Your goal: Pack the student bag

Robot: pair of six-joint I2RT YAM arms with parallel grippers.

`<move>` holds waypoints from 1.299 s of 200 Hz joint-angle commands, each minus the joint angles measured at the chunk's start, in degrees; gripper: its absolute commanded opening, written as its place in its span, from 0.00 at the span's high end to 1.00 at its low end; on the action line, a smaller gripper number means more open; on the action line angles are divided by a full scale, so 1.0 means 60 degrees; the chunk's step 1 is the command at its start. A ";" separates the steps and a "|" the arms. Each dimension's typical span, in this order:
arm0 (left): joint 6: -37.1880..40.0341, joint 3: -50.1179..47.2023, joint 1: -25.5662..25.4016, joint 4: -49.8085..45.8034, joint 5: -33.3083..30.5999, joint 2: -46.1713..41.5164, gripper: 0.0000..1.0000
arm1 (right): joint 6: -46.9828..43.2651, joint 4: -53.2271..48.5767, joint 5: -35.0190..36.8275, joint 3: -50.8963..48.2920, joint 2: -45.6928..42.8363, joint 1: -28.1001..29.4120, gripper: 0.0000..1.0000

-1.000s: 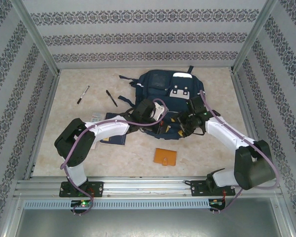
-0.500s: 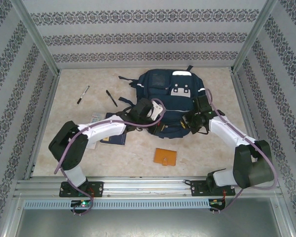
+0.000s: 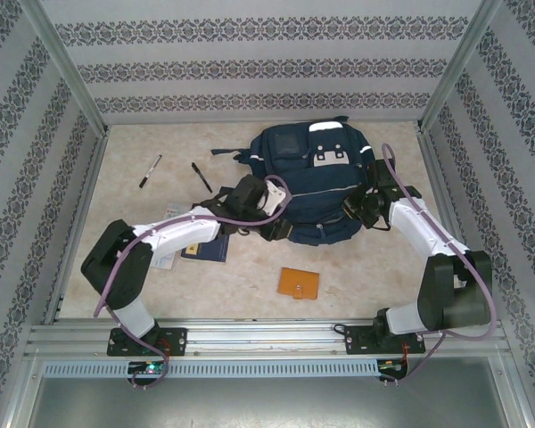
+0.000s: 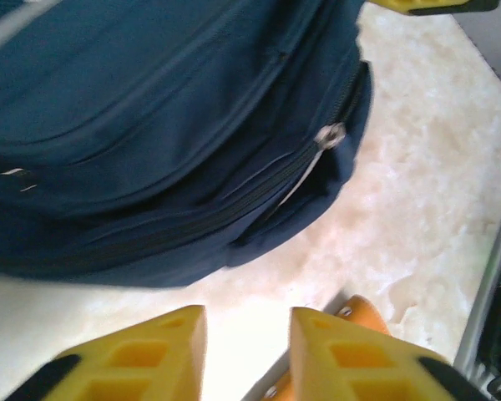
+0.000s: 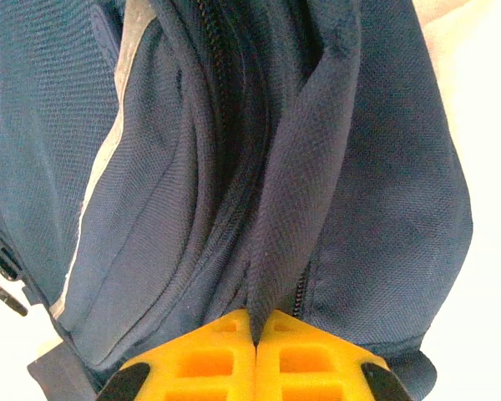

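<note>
My right gripper [image 5: 256, 324] is clenched on a fold of navy fabric beside a zip of the student bag [image 5: 108, 167], yellow fingers pressed together on the cloth at the bag's right side. My left gripper [image 4: 248, 326] is released, its two fingers apart with nothing between them, just beside the bag's near-left side, where a metal zip pull [image 4: 328, 135] shows. The bag lies in the far middle of the bench [image 3: 250, 285], close to its far edge. One pen [image 3: 150, 170] and a second pen [image 3: 201, 176] lie toward the far left corner. An orange wallet [image 3: 299, 283] lies toward the near edge, and a navy book [image 3: 205, 251] is partly under my left arm.
</note>
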 commanded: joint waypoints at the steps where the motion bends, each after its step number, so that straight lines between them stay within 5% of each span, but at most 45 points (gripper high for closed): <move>1: -0.1508 0.0523 -0.0467 0.1309 0.0833 0.0503 0.60 | 0.0022 -0.0186 -0.0336 0.0372 -0.0481 0.0198 1.00; 74: -0.4955 0.1348 -0.1519 -0.0955 -0.2569 0.0789 0.56 | 0.0075 -0.0431 -0.0275 0.0521 -0.0648 0.0487 1.00; 168: -0.5677 0.2791 -0.2166 -0.2835 -0.4917 0.1677 0.55 | 0.0527 -0.0268 -0.0084 0.0549 -0.0824 0.1509 1.00; 260: -0.5120 0.2521 -0.2122 -0.3419 -0.5716 0.1347 1.00 | 0.0271 -0.0333 0.0018 0.0512 -0.0971 0.1371 1.00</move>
